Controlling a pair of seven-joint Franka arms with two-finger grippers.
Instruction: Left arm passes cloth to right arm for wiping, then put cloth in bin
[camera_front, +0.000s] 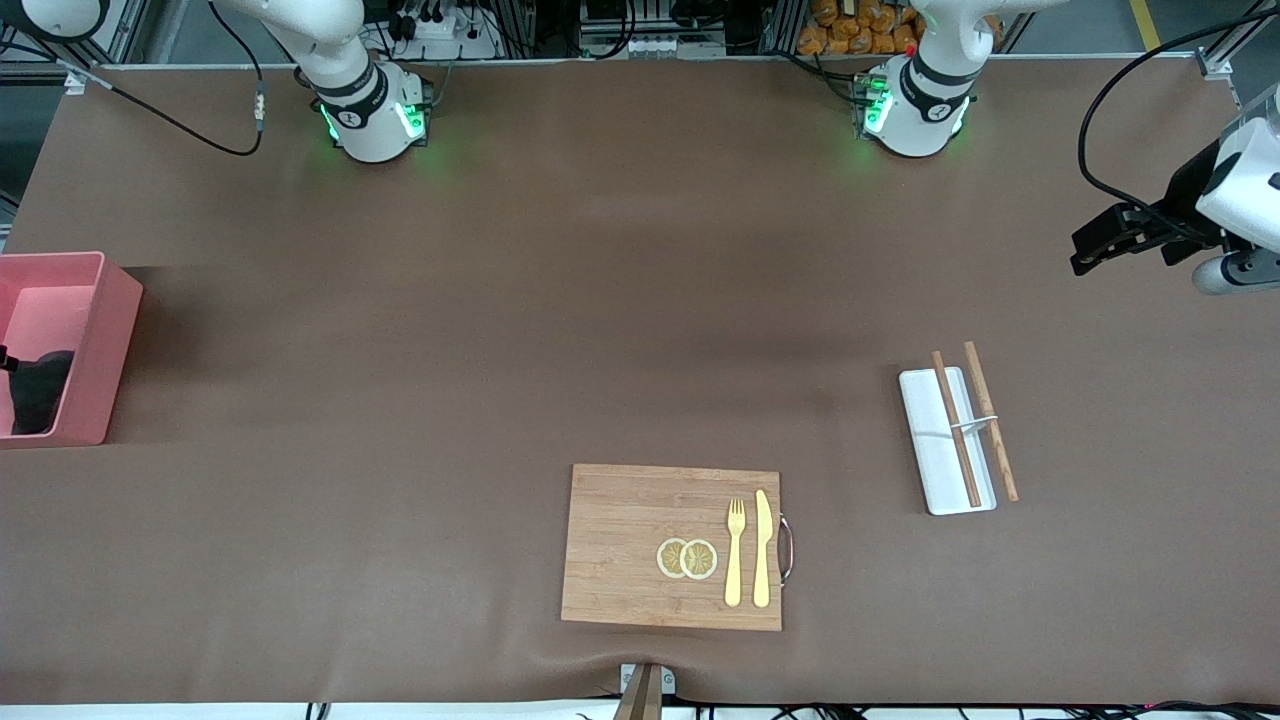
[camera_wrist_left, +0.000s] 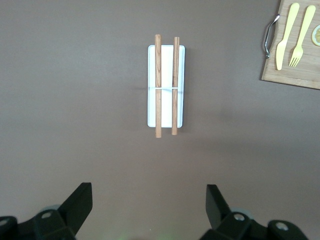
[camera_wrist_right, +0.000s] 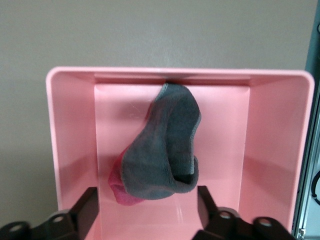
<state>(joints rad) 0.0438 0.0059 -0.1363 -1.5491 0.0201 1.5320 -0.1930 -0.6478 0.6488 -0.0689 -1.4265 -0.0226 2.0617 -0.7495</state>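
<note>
1. Bin (camera_wrist_right: 75, 150) at right arm's end of surface; cloth (camera_wrist_right: 160, 145) lies inside, grey side up w/ pink edge showing.
2. Right hand (camera_wrist_right: 147, 212) over bin, fingers spread, cloth loose below them.
3. Left hand (camera_wrist_left: 149, 210) waits over left arm's end of surface, spread, empty.
4. White tray (camera_front: 945, 440) carries two wooden sticks.
5. Wooden board (camera_front: 620, 545) holds fork, knife, two lemon slices.
</note>
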